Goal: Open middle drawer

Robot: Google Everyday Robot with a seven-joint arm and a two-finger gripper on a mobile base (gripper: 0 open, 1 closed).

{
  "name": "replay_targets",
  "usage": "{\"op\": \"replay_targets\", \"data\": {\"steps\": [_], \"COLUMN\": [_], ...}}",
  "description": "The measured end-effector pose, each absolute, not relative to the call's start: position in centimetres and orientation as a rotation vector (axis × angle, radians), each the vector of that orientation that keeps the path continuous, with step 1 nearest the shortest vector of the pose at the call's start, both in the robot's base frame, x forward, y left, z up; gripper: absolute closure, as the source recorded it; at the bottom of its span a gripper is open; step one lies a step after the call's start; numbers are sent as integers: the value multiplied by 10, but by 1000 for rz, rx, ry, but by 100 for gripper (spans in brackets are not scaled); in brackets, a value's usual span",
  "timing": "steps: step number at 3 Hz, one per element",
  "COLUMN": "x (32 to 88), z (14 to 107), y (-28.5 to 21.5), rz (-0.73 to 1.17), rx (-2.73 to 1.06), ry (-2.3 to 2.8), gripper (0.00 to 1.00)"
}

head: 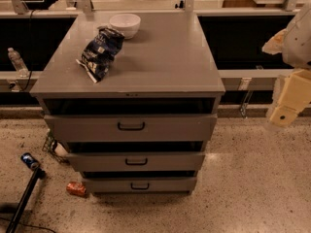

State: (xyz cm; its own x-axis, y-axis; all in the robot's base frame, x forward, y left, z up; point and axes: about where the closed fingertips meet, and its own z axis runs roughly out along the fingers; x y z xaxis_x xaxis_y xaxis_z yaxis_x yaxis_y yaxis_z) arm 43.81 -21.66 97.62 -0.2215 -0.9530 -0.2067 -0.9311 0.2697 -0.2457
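One bowl [125,23] tops grey cabinet [163,57]; gripper [285,111] right, over speckled floor [252,178], open.

Nothing here can be read as a word, number or brand. The blue and white snack bag [99,52] on the cabinet [160,57] carries printing, but its letters cannot be made out, and the same goes for the water bottle [17,61] at the left and the can [76,189] on the floor. The gripper [284,111] hangs at the right edge, beside the cabinet, with no legible marking on it.
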Motion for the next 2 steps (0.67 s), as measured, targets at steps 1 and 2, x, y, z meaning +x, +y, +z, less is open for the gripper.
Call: {"op": "replay_targets", "data": {"steps": [1, 2], "x": [440, 447], "z": [967, 908], "y": [-213, -187], "rz": [-71, 45], "rx": [-1708, -1687], "ry": [2222, 2175], "gripper": [0, 0]}}
